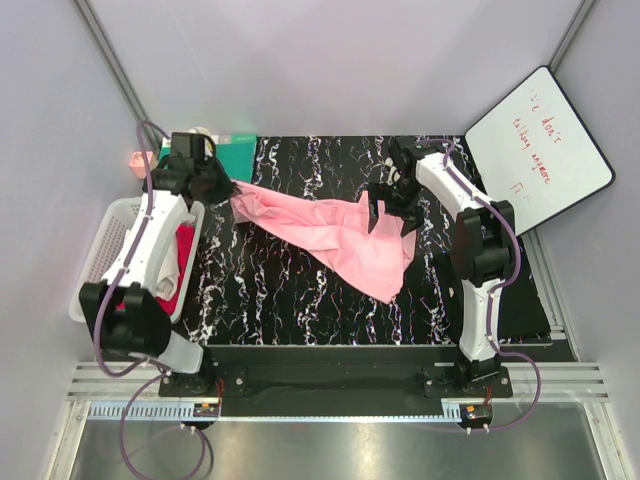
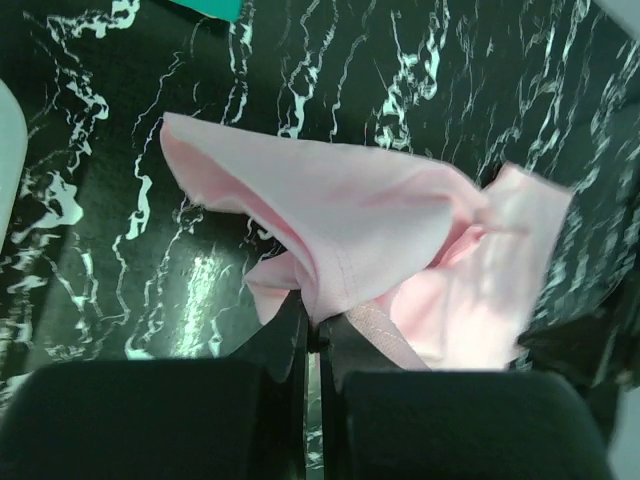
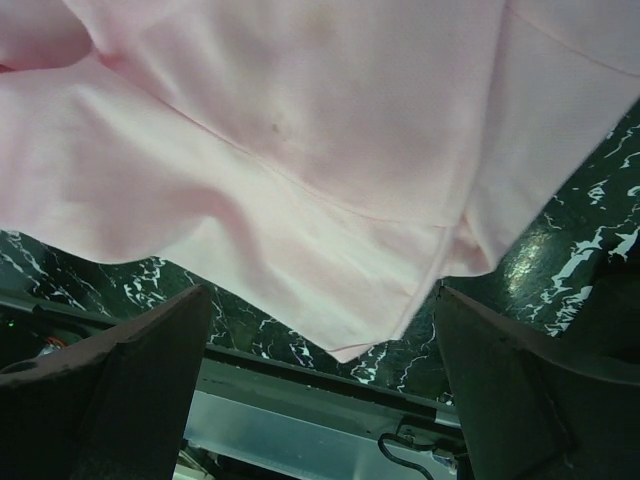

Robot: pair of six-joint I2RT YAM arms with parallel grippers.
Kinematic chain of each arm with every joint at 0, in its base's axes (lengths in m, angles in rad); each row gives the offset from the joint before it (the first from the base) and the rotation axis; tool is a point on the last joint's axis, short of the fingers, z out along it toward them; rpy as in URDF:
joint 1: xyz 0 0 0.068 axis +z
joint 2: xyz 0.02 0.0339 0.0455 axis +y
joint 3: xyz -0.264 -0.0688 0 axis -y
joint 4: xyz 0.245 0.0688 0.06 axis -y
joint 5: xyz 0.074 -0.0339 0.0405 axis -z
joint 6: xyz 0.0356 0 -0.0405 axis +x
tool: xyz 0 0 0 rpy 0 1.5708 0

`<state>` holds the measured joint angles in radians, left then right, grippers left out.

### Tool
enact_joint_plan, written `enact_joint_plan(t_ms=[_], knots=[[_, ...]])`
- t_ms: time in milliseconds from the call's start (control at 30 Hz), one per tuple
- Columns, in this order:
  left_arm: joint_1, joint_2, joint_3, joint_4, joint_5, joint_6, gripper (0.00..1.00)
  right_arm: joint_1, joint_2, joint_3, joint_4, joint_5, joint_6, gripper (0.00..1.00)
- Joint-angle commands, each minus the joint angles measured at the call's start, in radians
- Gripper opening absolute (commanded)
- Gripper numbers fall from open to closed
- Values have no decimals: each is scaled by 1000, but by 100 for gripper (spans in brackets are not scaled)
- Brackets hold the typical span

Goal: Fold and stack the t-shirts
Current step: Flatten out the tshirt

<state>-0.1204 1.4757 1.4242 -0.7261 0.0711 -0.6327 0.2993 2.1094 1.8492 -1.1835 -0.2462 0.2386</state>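
The light pink t-shirt is held up at its left end and stretched across the black marbled table, with one corner lying to the front right. My left gripper is shut on a bunched fold at the shirt's left end; the left wrist view shows the pinched cloth at my closed fingertips. My right gripper is wide open at the shirt's right end, and that end lies on the table below its fingers. Magenta-red cloth and white cloth lie in the basket, partly hidden by my left arm.
A white laundry basket stands at the left table edge. A green flat item and a small pink box are at the back left. A whiteboard leans at the back right. The table's front edge and rail lie below.
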Motion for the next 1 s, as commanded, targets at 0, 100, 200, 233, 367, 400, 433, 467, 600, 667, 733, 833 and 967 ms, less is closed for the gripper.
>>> enact_joint_plan(t_ms=[0,100,200,233,367,400,433,467,600,667,733,833,967], knots=[[111,144,-25,62,208,-174,0,-9,11,24,-10,76,-13,100],[110,213,-13,36,268,-127,0,-32,12,34,10,128,5,100],[97,218,-27,-27,282,-64,0,-83,12,42,59,143,37,100],[94,203,-37,-41,283,-33,0,-100,14,47,93,147,47,100],[88,137,-169,-133,243,22,0,-170,90,100,140,157,65,100],[88,118,-198,-140,231,31,0,-175,110,138,145,157,67,100],[88,86,-229,-145,214,47,0,-178,135,160,145,159,62,100],[88,72,-282,-163,208,54,0,-183,180,182,147,160,59,100],[80,3,-386,-225,173,90,0,-183,300,329,145,127,59,100],[80,-34,-436,-254,156,103,0,-184,369,378,145,87,70,98],[80,-57,-477,-269,147,117,0,-184,409,444,143,56,83,96],[80,-77,-516,-291,127,133,0,-183,465,519,144,48,107,95],[80,-97,-522,-315,101,149,0,-183,530,619,144,22,107,93]])
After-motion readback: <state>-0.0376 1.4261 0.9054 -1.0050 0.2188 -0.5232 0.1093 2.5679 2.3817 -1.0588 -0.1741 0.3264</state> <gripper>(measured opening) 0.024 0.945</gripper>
